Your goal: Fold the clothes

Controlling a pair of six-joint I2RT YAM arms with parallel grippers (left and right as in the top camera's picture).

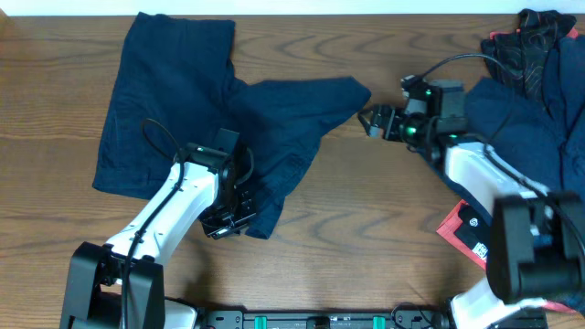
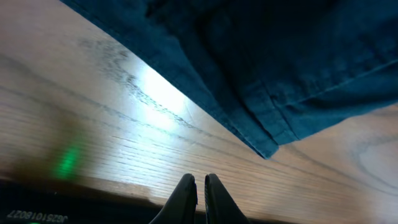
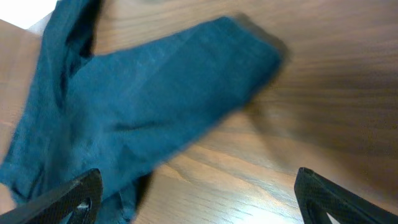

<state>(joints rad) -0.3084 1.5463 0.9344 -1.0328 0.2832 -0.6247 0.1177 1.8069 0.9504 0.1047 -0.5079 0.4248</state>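
On the table (image 1: 366,210) | shorts (image 1: 196,110) just beside right gripper (image 1: 366,120) | not touching

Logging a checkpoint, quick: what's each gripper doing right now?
Left gripper: closed, holding nothing.
Right gripper: open, empty.

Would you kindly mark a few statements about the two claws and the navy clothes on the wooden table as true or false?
1. The left claw is shut and empty. True.
2. The right claw grips the dark navy cloth shorts. False: it is open near the end of one leg, holding nothing.
3. The shorts lie neatly folded. False: they are spread out and rumpled.
4. A heap of dark garments lies at the upper right of the overhead view. True.
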